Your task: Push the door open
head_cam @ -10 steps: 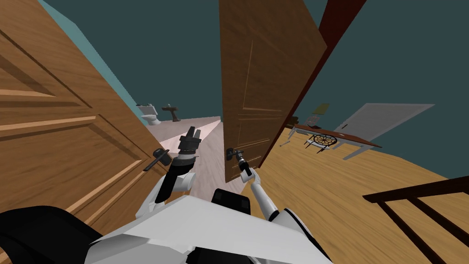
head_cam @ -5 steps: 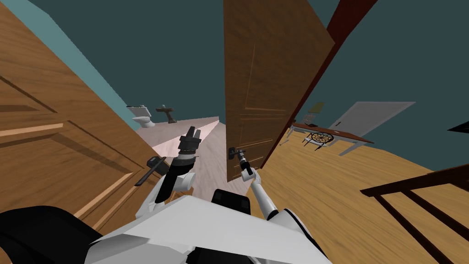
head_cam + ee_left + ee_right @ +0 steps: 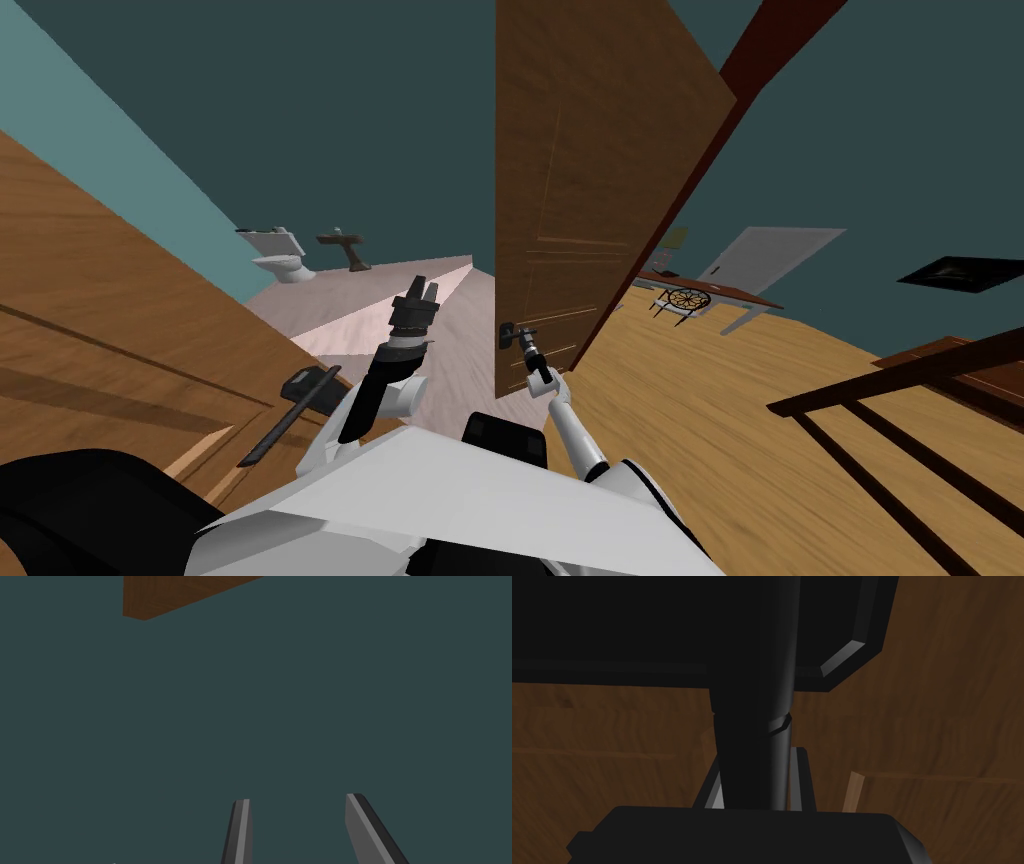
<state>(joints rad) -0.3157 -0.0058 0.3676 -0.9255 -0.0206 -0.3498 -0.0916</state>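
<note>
Right gripper [image 3: 527, 350] is at the door handle [image 3: 512, 332], low on the near free edge of the brown wood door [image 3: 570, 180] straight ahead. The door stands ajar, its far side meeting the dark red frame [image 3: 740, 70]. Right wrist view: 2 fingers [image 3: 799, 776] are clamped on the dark lever [image 3: 752, 741], 1 each side, and the lever runs up from between them to its dark backplate [image 3: 662, 626]. Wood panel [image 3: 937, 726] sits right behind that. Key relation: the door face lies directly beyond the jaws, so a push along the gripper's own line should go into the panel near the free edge, good leverage. The right arm is on the job, the left is well off it. Left gripper [image 3: 420, 295] is raised in the gap between the 2 doors, with its blades [image 3: 295, 801] apart and nothing between them. A 2nd wood door [image 3: 120, 340] with a dark lever [image 3: 300, 395] lies close on the left, not the one being worked. Pale floor [image 3: 400, 290] runs through the opening to a toilet [image 3: 275, 255] and sink [image 3: 345, 245]. A table [image 3: 700, 290] and dark railing [image 3: 900, 400] stand off to the right on the wood floor. Step judged: grip made, door part open, push still to finish. Risk: jaws slipping off the thin lever as the door turns.
</note>
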